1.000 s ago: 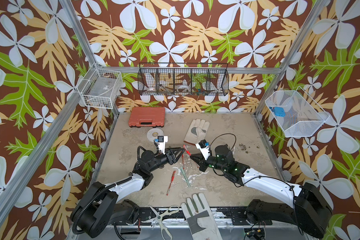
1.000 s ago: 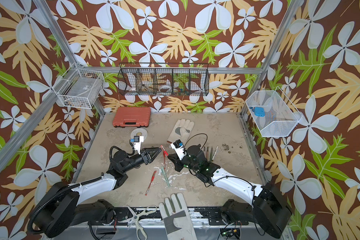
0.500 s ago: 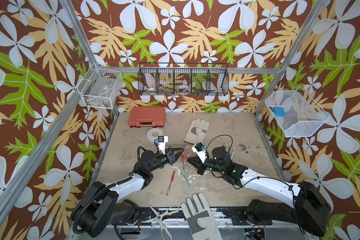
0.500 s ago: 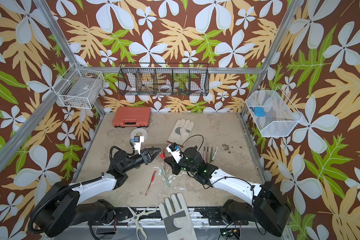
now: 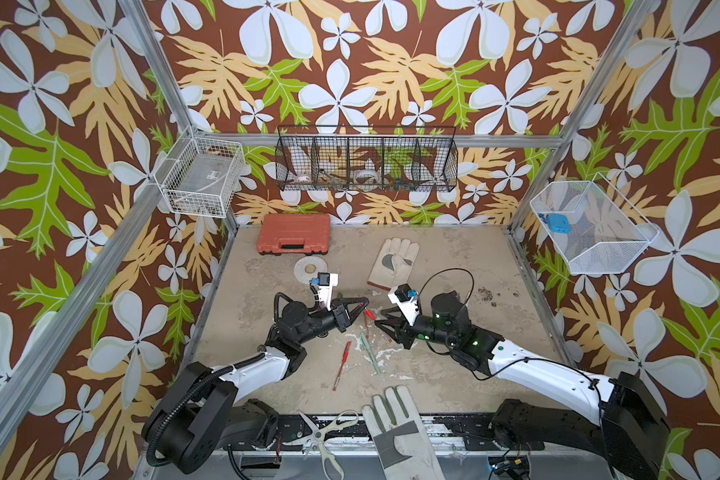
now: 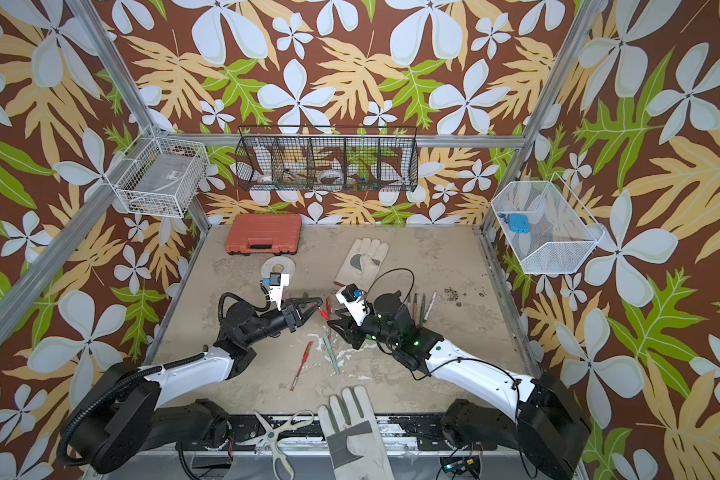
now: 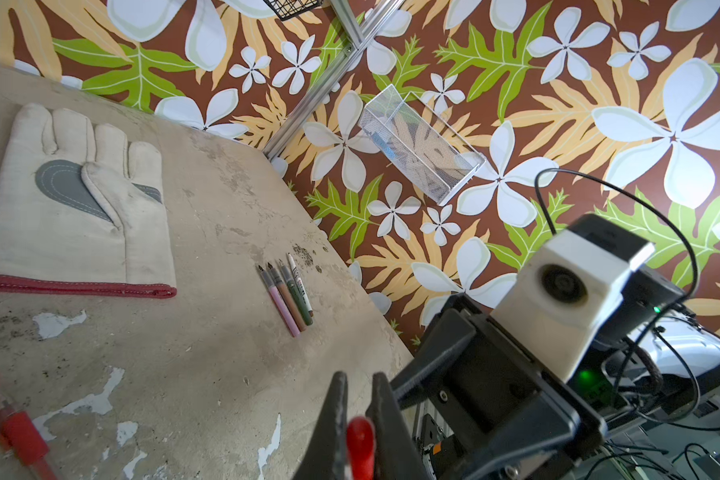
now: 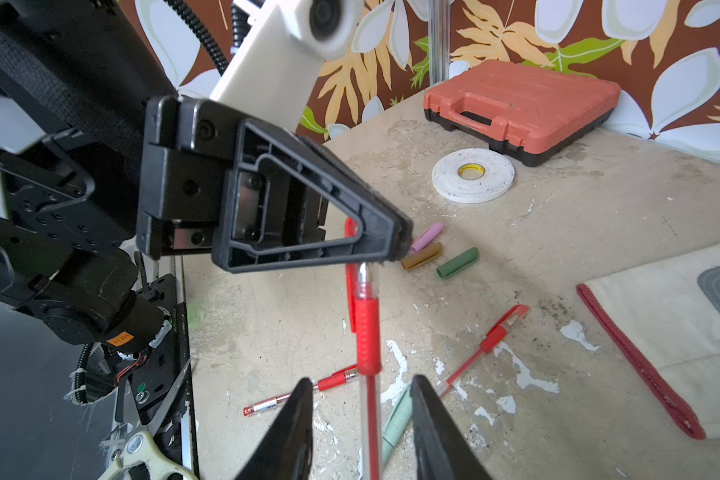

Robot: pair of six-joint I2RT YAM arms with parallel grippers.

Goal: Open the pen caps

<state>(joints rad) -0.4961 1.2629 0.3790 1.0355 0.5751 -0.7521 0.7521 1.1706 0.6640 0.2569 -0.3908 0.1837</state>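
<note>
While your left gripper is pinching the red cap above the worktop, the red pen is projecting from it. Your right gripper is straddling that pen, jaws apart.

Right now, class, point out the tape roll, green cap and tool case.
tape roll [image 8: 492,178]: right wrist view, white face
green cap [image 8: 457,262]: right wrist view, middle
tool case [image 8: 528,94]: right wrist view, lid

Eight pens, three loose caps
</note>
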